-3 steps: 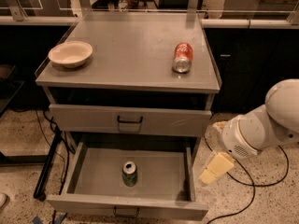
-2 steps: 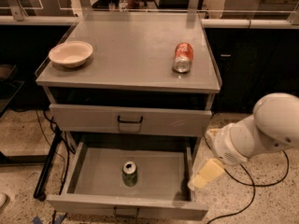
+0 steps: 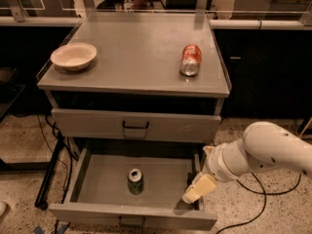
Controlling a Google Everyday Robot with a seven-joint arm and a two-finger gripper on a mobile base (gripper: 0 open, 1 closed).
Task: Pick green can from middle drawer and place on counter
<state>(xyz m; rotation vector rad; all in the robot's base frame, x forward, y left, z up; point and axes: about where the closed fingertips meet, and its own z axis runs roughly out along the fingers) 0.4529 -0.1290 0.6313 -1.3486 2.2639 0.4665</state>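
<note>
The green can (image 3: 135, 181) stands upright on the floor of the open middle drawer (image 3: 97, 182), a little nearer to the front edge than to the back, about halfway between the left and right edges, with its silver top facing up. Its long axis is therefore vertical. The gripper (image 3: 199, 188) hangs at the right edge of this drawer, near the front right corner, at the end of the white arm (image 3: 263, 152) that comes in from the right side of the view. Whether the gripper is open or closed cannot be told from this view; it holds nothing. The relation that matters is this: the can lies to the left of the gripper, apart from it, with bare drawer floor between the 2, so the coming move probably has to carry the gripper sideways toward the middle of the drawer and bring it around the upright can. Compared with 1 second before, the gripper has moved left and lower, from outside the right edge of the cabinet to the drawer's right wall, while the can has not moved. On the counter (image 3: 141, 43) the cream bowl (image 3: 73, 56) near the left edge and the orange-red can (image 3: 190, 60) lying near the right edge are also unchanged.
</note>
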